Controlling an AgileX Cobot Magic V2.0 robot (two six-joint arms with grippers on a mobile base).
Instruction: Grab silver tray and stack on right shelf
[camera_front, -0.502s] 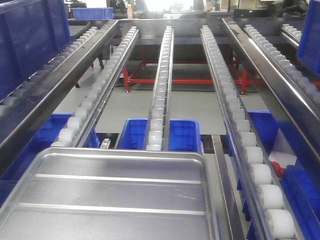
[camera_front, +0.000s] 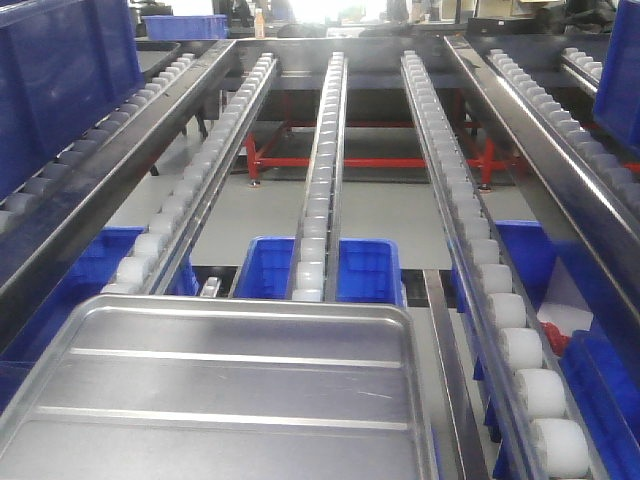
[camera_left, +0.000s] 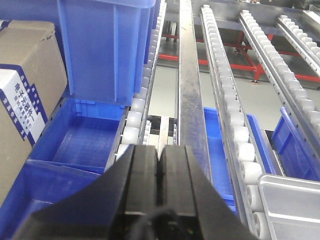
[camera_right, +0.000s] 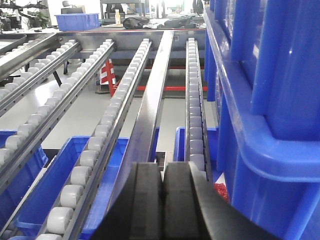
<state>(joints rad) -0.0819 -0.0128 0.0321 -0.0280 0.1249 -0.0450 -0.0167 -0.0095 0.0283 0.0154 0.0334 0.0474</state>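
Note:
The silver tray (camera_front: 220, 390) lies flat at the near left of the front view, shiny, with two raised ribs across its floor. It rests on the roller rails of the shelf (camera_front: 440, 150), whose red cross-braces show below. One tray corner (camera_left: 290, 205) appears at the lower right of the left wrist view. My left gripper (camera_left: 160, 150) is shut and empty, to the left of that corner and apart from it. My right gripper (camera_right: 163, 167) is shut and empty above a steel rail; no tray shows in its view. Neither gripper appears in the front view.
Blue bins (camera_front: 340, 268) sit under the rails. A tall blue crate (camera_left: 105, 50) and a cardboard box (camera_left: 25, 75) stand left of the left gripper. Another blue crate (camera_right: 270, 100) stands close on the right gripper's right. Small red parts (camera_right: 220, 190) lie below it.

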